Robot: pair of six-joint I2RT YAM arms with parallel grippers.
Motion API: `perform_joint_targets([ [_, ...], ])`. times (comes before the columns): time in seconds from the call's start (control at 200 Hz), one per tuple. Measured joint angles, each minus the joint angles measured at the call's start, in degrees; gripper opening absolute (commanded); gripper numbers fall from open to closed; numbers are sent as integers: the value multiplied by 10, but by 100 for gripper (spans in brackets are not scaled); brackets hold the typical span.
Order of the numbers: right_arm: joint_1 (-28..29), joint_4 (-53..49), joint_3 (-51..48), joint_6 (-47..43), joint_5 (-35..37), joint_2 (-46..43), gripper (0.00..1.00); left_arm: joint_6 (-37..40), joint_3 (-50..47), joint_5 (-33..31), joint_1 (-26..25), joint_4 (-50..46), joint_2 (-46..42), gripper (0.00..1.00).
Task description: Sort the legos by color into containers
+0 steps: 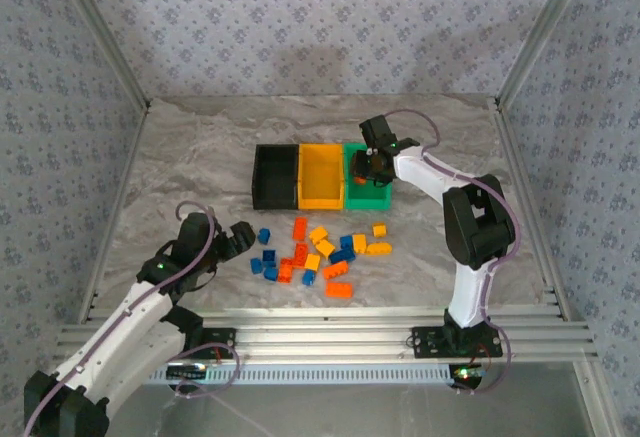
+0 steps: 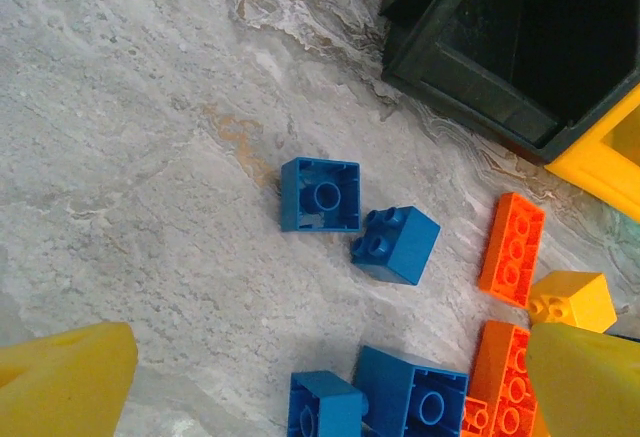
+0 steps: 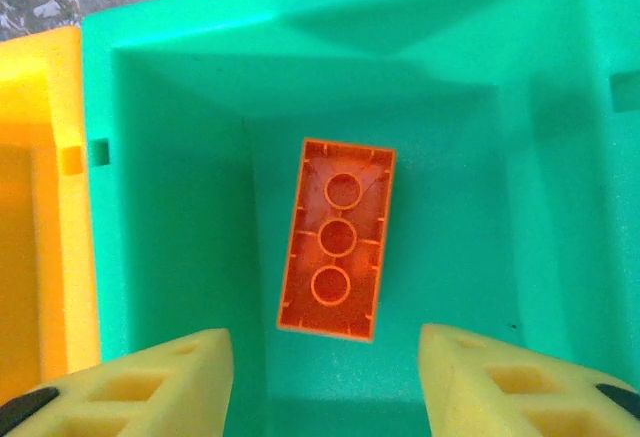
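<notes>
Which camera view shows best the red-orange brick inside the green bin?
The right wrist view. It looks down into the green bin, and the red-orange brick shows large and sharp, underside up. In the top external view the right gripper hangs over that bin, and the brick is too small to make out.

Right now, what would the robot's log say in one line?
right hand open over green bin | red-orange lego inside, hollow side up | left hand open above blue legos on table
</notes>
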Motion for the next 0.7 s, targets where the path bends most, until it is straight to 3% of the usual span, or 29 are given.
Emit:
perform_joint_targets([
  [0.185, 2, 7, -8, 5, 3, -16, 68, -3, 0, -4, 5, 1, 14, 90],
  [0.345, 21, 16, -56, 7, 13, -94, 68, 3, 3, -1, 18, 55, 99, 78],
  [0.495, 43, 30, -92, 7, 16, -160, 67, 3, 6, 3, 31, 140, 210, 76],
  [0.7, 41, 38, -150, 7, 17, -210, 67, 5, 23, -1, 34, 203, 289, 72],
])
